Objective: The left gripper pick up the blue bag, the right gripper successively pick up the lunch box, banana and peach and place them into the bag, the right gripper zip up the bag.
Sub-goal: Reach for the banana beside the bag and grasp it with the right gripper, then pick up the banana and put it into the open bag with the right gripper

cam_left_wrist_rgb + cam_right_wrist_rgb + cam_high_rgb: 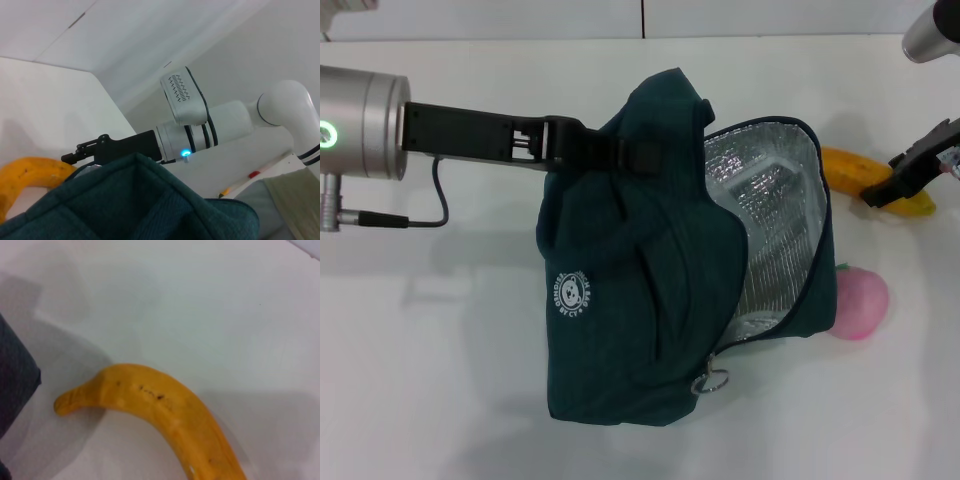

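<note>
My left gripper (605,150) reaches in from the left and is shut on the top of the blue bag (620,300), holding it up. The bag's mouth gapes to the right and shows the foil lining. A clear boxy outline, the lunch box (767,190), lies inside against the foil. The banana (850,168) lies on the table just right of the bag. My right gripper (885,180) hangs open right over its far end. The peach (862,300) sits on the table against the bag's lower right edge. The right wrist view shows the banana (160,410) close below and the bag's edge (15,375).
The white table (440,380) stretches around the bag on all sides. A cable (430,215) hangs from my left arm. The left wrist view shows the bag fabric (150,210), the banana (30,175) and my right arm (200,135) beyond.
</note>
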`<state>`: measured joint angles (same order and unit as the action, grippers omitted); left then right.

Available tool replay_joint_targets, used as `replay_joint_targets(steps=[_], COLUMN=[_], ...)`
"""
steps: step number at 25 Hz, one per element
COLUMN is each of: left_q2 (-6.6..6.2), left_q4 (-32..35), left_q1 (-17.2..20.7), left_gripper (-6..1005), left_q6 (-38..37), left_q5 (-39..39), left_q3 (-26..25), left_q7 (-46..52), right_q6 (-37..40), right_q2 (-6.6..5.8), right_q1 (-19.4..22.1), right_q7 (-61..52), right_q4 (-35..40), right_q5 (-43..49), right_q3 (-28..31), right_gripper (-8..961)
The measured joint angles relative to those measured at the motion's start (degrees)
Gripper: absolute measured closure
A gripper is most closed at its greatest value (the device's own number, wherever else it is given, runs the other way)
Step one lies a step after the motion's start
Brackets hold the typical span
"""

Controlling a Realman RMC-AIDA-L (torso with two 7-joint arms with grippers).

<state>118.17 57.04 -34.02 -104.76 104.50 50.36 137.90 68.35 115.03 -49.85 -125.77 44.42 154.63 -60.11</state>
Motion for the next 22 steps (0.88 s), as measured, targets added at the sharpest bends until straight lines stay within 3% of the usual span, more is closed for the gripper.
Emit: replay_joint_targets(steps=[10,13,22], left_q2=[-0.05,-0.05,-0.14], left_q4=[0.00,0.00,0.24], left_q1=[-0.23,-0.23,0.83], left_gripper=[949,949,949], left_q6=[0.17,0.16,-0.12], left_q5=[0.00,0.00,-0.51], left_q3=[0.00,0.00,0.00], left_q7=[-0.08,-0.08,-0.03], right_q6=[0.28,0.71,5.58], right_q2=[-0.43,-0.48,-0.74], right_q1=[-0.16,-0.05,3.69], right_q7=[-0.43,-0.52,-0.82], right_q4=[-0.27,0.08,8.50], right_q5=[0.05,0.04,-0.68], right_q3=[0.38,0.52,6.45], right_gripper=[373,502,515])
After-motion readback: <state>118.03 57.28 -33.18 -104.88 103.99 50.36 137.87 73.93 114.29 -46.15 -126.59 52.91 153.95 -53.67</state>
